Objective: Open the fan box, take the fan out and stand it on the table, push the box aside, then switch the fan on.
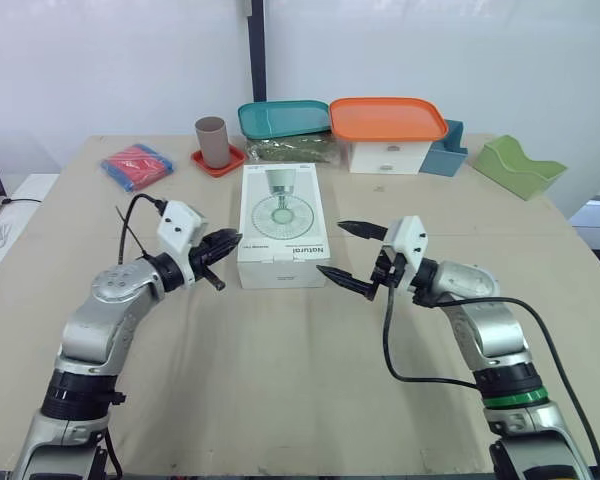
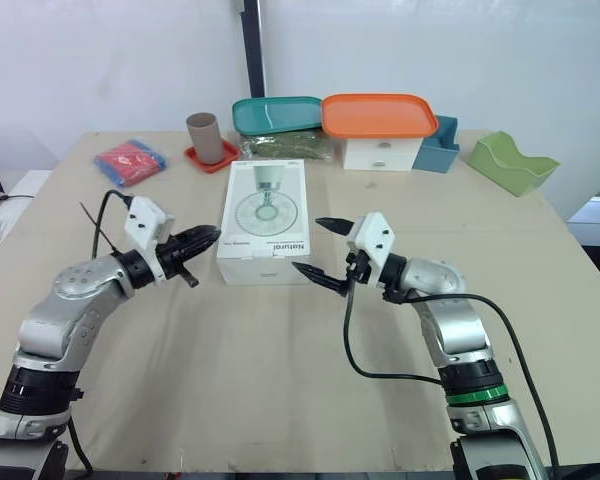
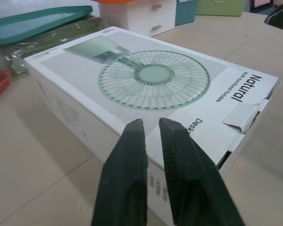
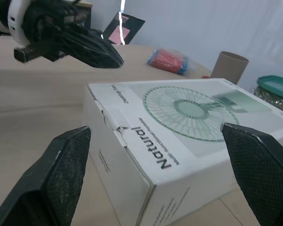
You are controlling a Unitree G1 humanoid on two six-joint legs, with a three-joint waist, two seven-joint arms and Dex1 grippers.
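Note:
The white fan box [image 1: 280, 222] lies flat in the middle of the table, its lid printed with a green fan and its end flap [image 3: 240, 115] facing me, slightly lifted at the tab. My left gripper [image 1: 225, 246] is shut, with nothing in it. Its tips point at the box's near left side, close to the edge [image 3: 151, 123]. Just off the box's near right corner, my right gripper [image 1: 332, 248] stands wide open and empty. In the right wrist view its fingers [image 4: 61, 165] frame the box end, and the left gripper [image 4: 94, 49] shows beyond.
Along the back stand a brown cup [image 1: 212, 142] on a red coaster, a teal tray [image 1: 283, 118], a green packet [image 1: 290, 150], an orange-lidded white drawer box [image 1: 387, 125], a blue container [image 1: 445, 152] and a green holder [image 1: 518, 165]. A red-blue packet [image 1: 137, 165] lies far left.

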